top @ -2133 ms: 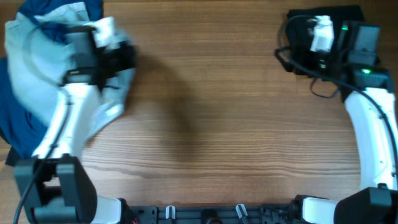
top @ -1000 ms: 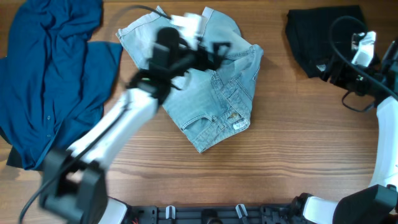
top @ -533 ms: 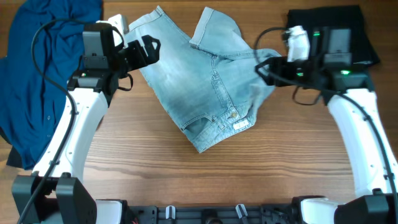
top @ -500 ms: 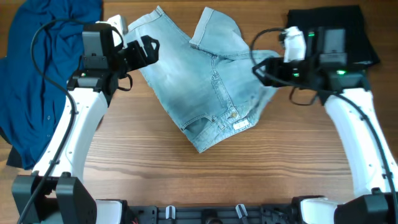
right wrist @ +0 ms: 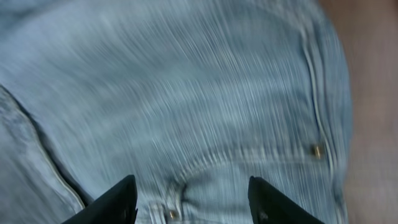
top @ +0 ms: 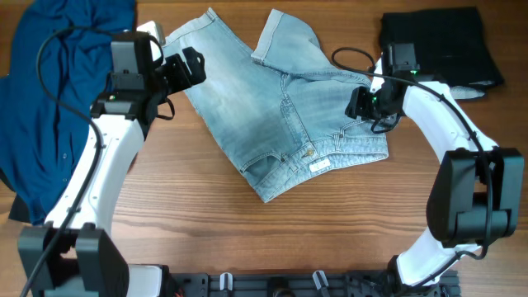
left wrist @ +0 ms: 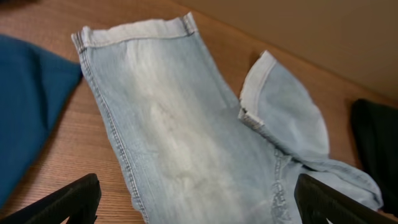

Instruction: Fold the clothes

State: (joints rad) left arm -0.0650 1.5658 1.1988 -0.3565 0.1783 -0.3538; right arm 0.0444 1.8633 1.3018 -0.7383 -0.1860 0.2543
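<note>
Jeans (top: 272, 115) of pale, faded blue denim lie crumpled and partly spread at the far middle of a wooden table (top: 247, 239). One short leg points toward the far left. The other leg is bunched up just beside it, its cuff turned over. The waistband end faces the near right, with a small white tag (top: 318, 167) at its edge and a metal button (top: 308, 152) close by.

The left gripper (top: 191, 68) is at the left edge of the jeans, near the flat leg. In the left wrist view its fingers (left wrist: 68, 199) are spread wide apart with nothing between them. The right gripper (top: 363, 111) is over the right side of the jeans. In the blurred right wrist view its fingers (right wrist: 109, 199) are also spread apart, with denim, seams and a small rivet (right wrist: 317, 150) beyond them. Whether they touch the cloth cannot be told.

A dark blue shirt (top: 49, 107) lies crumpled at the far left, apart from the jeans. A black folded garment (top: 437, 37) sits at the far right corner.
</note>
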